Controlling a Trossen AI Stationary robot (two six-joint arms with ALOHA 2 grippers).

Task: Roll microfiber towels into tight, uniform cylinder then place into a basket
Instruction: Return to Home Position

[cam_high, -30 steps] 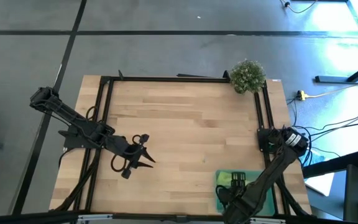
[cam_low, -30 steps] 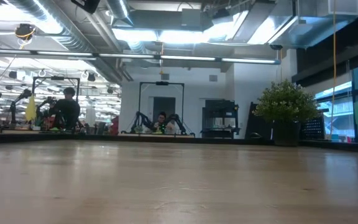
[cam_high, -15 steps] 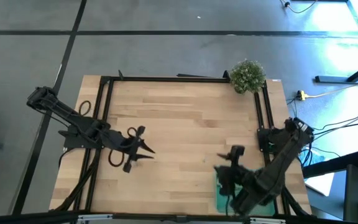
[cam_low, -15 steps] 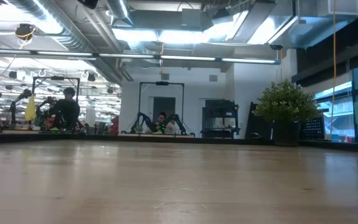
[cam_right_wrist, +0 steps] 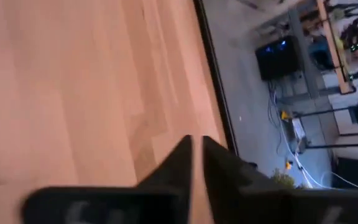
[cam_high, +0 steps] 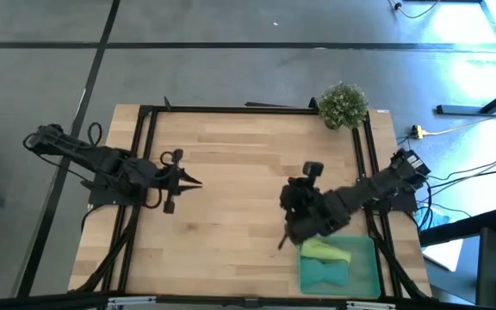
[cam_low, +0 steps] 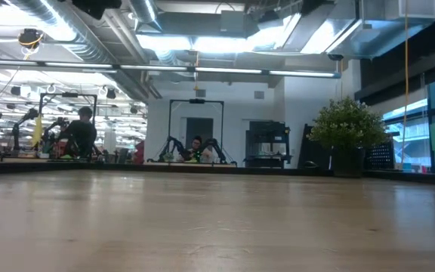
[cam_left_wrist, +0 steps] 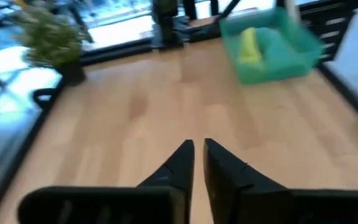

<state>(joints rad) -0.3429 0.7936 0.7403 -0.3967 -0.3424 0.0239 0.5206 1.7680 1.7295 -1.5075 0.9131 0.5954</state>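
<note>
— Left end effector (cam_left_wrist: 197,144)?
— Clenched to a slit, empty, over the pale wooden tabletop (cam_high: 248,164).
— Right end effector (cam_right_wrist: 196,140)?
— Clenched too, empty, near the shallow translucent green plastic basket (cam_high: 364,269).
— Inside?
— Rolled lime green microfiber towel (cam_high: 325,250) beside rolled teal microfiber towel (cam_high: 321,274).
— Beyond?
— Bushy potted plant (cam_low: 350,125), bright workshop.

The table (cam_high: 248,164) is pale honey wood, striped in long planks of lighter and darker tan, edged by a black frame (cam_high: 231,108). The basket (cam_high: 374,263) is translucent green. The lime green towel (cam_high: 325,251) and the teal towel (cam_high: 324,273) are both plain. The plant (cam_high: 344,105) is mottled green. The 2 arms, left arm (cam_high: 102,159) and right arm (cam_high: 360,194), are black. The floor (cam_high: 231,69) is grey with dark lines.
</note>
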